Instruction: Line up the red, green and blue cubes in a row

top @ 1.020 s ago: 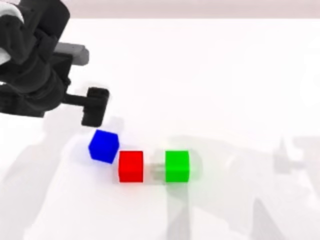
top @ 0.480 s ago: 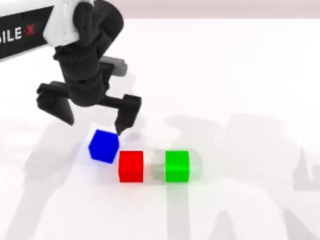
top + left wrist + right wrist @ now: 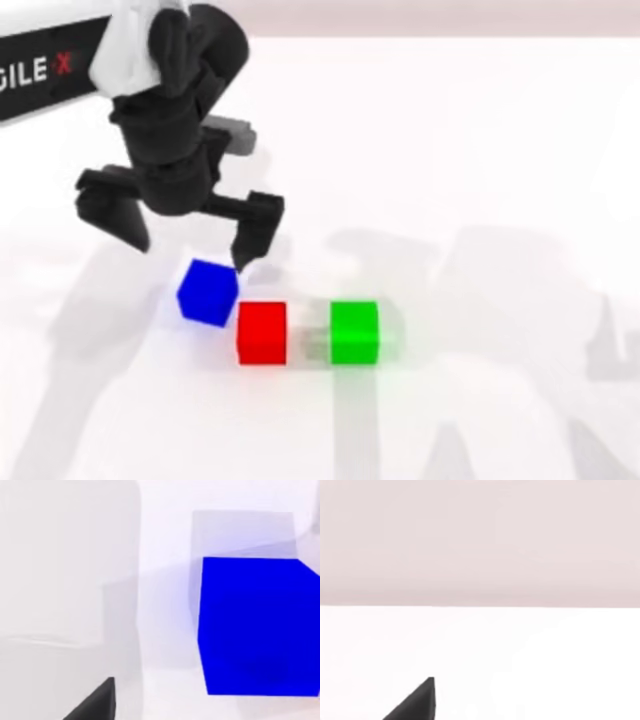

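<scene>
The blue cube (image 3: 208, 292) sits askew on the white table, just left of and slightly behind the red cube (image 3: 262, 332). The green cube (image 3: 354, 332) stands to the right of the red one, level with it, with a small gap between them. My left gripper (image 3: 188, 232) hovers open just behind the blue cube, fingers spread wide to either side. In the left wrist view the blue cube (image 3: 255, 627) fills the right part, beside one dark fingertip (image 3: 97, 705). My right arm is outside the top view; its wrist view shows one fingertip (image 3: 417, 702) over bare table.
The white table (image 3: 470, 180) stretches to a pale wall at the back (image 3: 480, 540). Grey arm shadows lie across the front of the table (image 3: 480, 330).
Over the second the left arm swung in from the left edge and turned its open gripper to stand behind the blue cube. In the last half second it barely moved. The cubes stayed put.
</scene>
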You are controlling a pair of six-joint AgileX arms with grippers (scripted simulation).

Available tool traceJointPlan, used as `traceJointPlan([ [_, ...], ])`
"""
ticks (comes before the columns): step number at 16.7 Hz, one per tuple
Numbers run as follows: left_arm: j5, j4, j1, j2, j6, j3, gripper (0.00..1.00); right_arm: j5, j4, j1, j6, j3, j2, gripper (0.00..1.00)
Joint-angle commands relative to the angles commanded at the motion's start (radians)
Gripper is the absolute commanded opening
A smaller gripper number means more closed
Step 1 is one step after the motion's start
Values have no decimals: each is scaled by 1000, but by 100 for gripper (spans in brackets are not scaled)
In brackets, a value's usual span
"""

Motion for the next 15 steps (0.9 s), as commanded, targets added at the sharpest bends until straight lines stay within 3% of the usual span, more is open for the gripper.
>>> traceJointPlan([
  [7,1,245,-1,86,2,-152,100,0,0,0,0,0,0,100],
  [12,1,268,-1,97,2,-169,100,0,0,0,0,0,0,100],
  [15,1,268,-1,97,2,-169,77,0,0,0,0,0,0,100],
])
